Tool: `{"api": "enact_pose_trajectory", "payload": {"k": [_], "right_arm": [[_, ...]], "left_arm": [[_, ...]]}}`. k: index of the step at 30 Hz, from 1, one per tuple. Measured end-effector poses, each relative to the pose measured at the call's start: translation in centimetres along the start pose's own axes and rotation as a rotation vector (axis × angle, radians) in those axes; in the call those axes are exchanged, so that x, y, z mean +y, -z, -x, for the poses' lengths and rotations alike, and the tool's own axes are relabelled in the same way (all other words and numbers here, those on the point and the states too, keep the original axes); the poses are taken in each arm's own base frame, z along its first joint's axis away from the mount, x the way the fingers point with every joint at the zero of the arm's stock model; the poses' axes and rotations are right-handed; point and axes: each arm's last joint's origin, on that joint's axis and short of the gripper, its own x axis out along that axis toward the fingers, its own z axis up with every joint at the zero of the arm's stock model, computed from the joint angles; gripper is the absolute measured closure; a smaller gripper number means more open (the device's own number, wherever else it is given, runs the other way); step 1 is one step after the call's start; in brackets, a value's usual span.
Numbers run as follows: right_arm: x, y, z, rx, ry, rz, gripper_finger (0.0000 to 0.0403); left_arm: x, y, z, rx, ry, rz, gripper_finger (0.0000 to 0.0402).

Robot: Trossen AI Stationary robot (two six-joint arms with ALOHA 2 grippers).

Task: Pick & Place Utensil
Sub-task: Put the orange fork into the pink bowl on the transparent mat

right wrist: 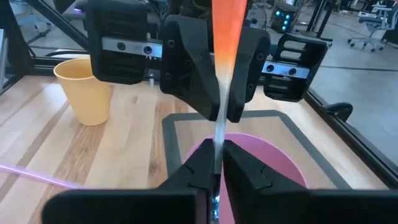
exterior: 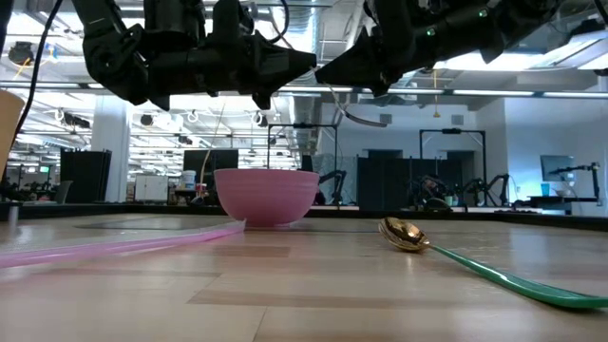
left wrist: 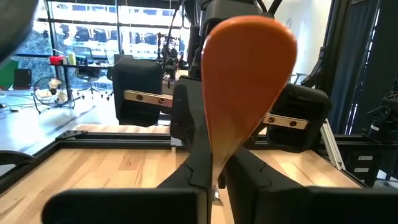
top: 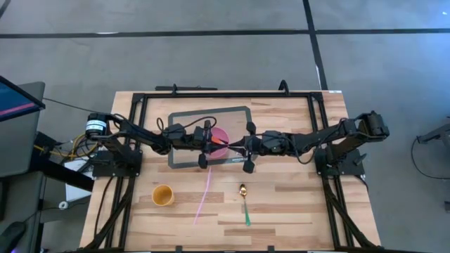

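Note:
An orange-handled utensil point(top: 218, 143) with a silver head hangs between my two grippers over the pink bowl point(top: 221, 133), which stands on a dark mat point(top: 184, 119). My left gripper point(left wrist: 214, 177) comes from the table's left and is shut on the utensil where its orange handle narrows. From the right, my right gripper point(right wrist: 216, 168) is shut on the silver head end. In the low view both grippers hang above the bowl point(exterior: 266, 195). My left gripper pinches the utensil where the orange handle narrows, between its two fingers. It comes about level from the table's left. The orange handle stands up over the fingers, clear of the bowl. My right gripper pinches the silver head end between its two fingers point(right wrist: 199, 165), coming about level from the table's right, along the utensil. The utensil runs from these fingers on into the left gripper's fingers point(right wrist: 186, 68), lifted clear above the bowl.
A yellow cup point(top: 163, 195) stands near the front left. A gold spoon with a green handle point(top: 244, 200) and a long pink straw point(top: 205, 193) lie on the wood in front of the bowl. A black frame borders the table.

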Motion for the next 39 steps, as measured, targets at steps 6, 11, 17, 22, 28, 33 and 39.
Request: {"api": "enact_pose_trajectory", "payload": {"k": [6, 11, 17, 22, 28, 33, 39], "right_arm": [[0.0, 0.0, 0.0, 0.003, -0.009, 0.001, 0.0345], [0.0, 0.4, 0.0, 0.042, -0.009, 0.003, 0.0315], [-0.1, 0.9, 0.0, 0.093, 0.015, 0.009, 0.0265], [-0.1, 0.9, 0.0, 0.097, 0.039, 0.01, 0.0218], [-0.2, 1.2, 0.1, 0.123, 0.042, 0.016, 0.0175], [-0.2, 1.6, 0.1, 0.167, 0.042, 0.025, 0.0161], [-0.1, 1.7, 0.1, 0.177, 0.041, 0.027, 0.0163]], "left_arm": [[-0.1, 0.1, 0.0, 0.009, 0.006, 0.001, 0.0373], [-0.1, 0.3, 0.1, 0.023, 0.006, 0.004, 0.0379], [-0.3, 0.4, 0.1, 0.032, 0.012, 0.003, 0.0372], [-0.3, -0.1, 0.3, 0.041, 0.008, 0.001, 0.0379], [-0.5, -1.7, 1.2, 0.125, -0.012, -0.006, 0.0373], [-0.5, -3.1, 2.5, 0.215, -0.098, -0.056, 0.0378], [-0.4, -4.1, 3.7, 0.28, -0.194, -0.114, 0.0374]]}}
